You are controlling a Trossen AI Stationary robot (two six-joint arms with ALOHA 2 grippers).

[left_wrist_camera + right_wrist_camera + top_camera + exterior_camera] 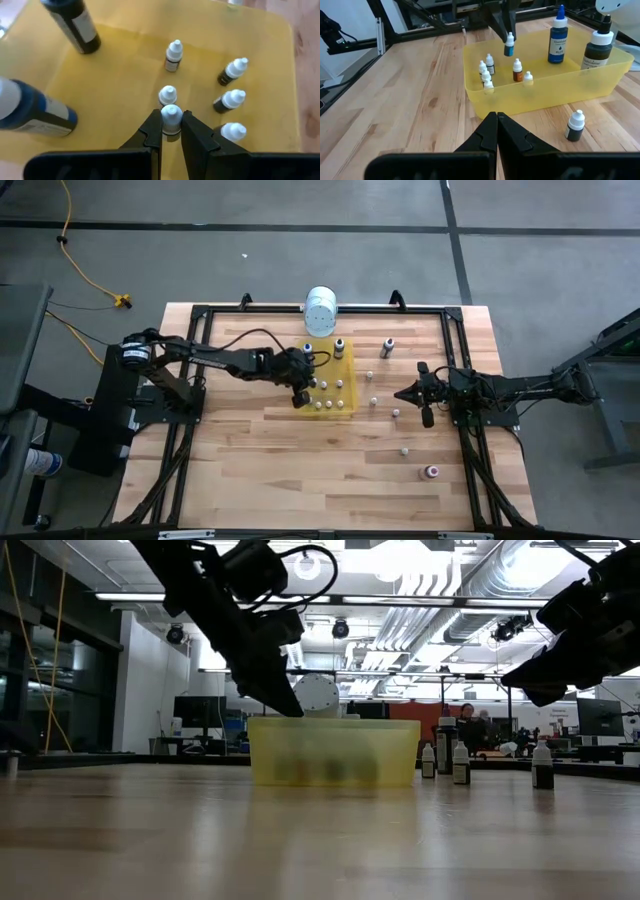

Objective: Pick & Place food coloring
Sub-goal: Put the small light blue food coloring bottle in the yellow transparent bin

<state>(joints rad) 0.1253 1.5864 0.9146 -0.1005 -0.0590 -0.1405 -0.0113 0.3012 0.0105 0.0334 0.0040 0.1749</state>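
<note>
While your left pincer [171,131] pinches a tiny dropper bottle [171,119] by its neck, the bottle hangs upright, long axis vertical, rounded white cap up, above the floor of the yellow translucent plastic tray [346,360] at the centre of the high view. Other small white-capped bottles [231,100] stand upright beneath it, beside two taller dark ones. Your right pincer [497,127], pressed together and holding nothing, hovers over the pale wood-plank worktop [250,450] at right.

A translucent, glossy yellow plastic tray [600,82] sits on the smooth, pale wooden table [420,100], holding small white-capped plastic bottles [231,99].
</note>
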